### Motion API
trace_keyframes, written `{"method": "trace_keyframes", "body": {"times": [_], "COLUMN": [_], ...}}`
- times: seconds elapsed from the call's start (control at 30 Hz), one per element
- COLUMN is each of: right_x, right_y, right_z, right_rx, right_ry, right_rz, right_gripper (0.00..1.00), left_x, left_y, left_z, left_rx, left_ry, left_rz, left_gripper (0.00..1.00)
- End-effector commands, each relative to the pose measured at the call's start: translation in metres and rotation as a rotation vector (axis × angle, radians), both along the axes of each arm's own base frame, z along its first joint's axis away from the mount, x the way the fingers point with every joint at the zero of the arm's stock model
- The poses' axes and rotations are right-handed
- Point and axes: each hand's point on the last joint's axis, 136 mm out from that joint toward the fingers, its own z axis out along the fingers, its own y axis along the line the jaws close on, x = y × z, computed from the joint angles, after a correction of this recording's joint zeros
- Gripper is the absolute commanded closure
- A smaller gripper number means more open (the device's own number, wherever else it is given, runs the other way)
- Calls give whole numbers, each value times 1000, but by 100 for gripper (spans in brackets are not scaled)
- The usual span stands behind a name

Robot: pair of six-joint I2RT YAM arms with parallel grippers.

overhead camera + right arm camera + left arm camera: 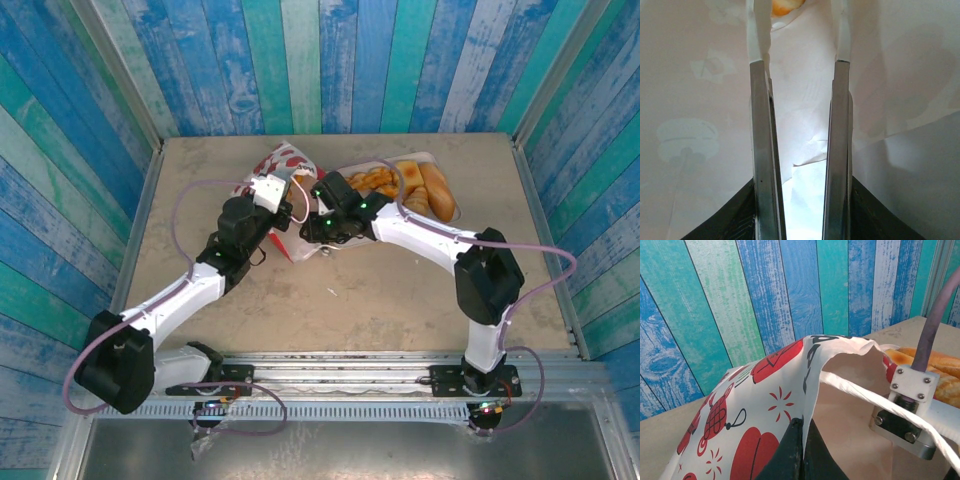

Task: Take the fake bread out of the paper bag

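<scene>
Blue planks (pixel 300 60) ringed the counter (pixel 400 300); left jaws clamped the paper bag (pixel 740 405), right jaws gripped tongs (pixel 762 150) inside, due next to pinch fake bread (pixel 785 6).

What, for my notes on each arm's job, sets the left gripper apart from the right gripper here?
The left gripper is pinched shut on the rim of the paper bag, while the right gripper is closed on metal tongs. The left gripper sits outside the bag at its mouth; the right gripper points its tongs inside the bag, toward an orange bread. Shared: both are holding something at the bag.
</scene>
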Motion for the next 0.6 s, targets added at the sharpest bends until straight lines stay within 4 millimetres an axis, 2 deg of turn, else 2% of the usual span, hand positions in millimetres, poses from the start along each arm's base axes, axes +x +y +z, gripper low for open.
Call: {"method": "trace_keyframes", "body": {"times": [0.0,0.2,0.57], "right_x": [-1,-5,-1], "right_y": [-6,-6,9], "right_z": [26,25,-2], "right_rx": [3,2,73], "right_ry": [-77,-70,74], "right_rz": [16,29,12], "right_gripper": [57,56,54], "left_x": [-10,-12,-2], "left_y": [-3,-4,-12], "left_z": [35,39,29], "left_rx": [-31,-64,-81], "left_ry": [-97,-104,-22], "left_rz": [-44,-52,-59], "left_gripper": [100,100,100]}}
